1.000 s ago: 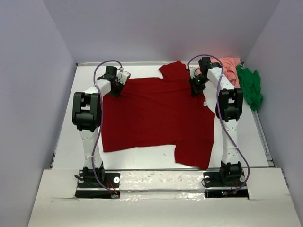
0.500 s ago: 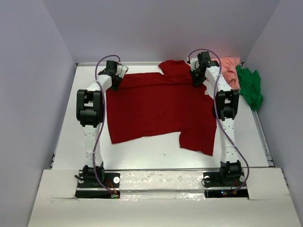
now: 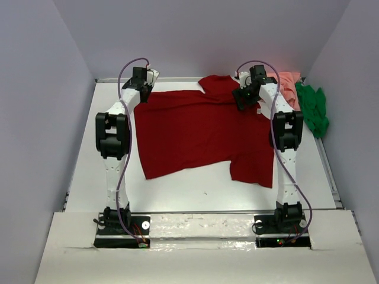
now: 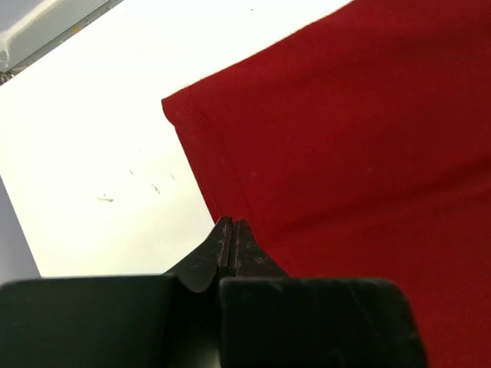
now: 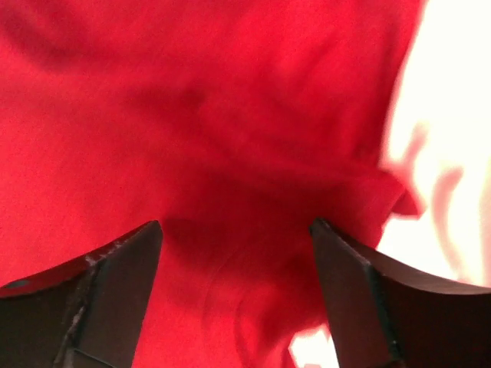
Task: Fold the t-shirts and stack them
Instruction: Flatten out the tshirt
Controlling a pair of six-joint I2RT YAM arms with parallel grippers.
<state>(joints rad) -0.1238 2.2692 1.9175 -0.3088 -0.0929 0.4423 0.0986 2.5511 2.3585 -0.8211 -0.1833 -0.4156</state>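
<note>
White table (image 3: 177,194) carries the dark red t-shirt (image 3: 201,130), spread nearly flat at its middle. Limp and light, it should drag easily; hems and corners look best to pinch. Left tool (image 4: 230,230) hovers shut over its far-left hem; right tool (image 5: 236,230) hangs, jaws spread wide, over far-right cloth. Salmon pink t-shirt (image 3: 288,83) and bright green t-shirt (image 3: 312,109) lie bunched beyond.

Top view high, facing down, wrist views close, sharing red t-shirt (image 3: 201,133)

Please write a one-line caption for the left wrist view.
Left end effector shut above the edge of the dark red t-shirt, over the white table.
</note>
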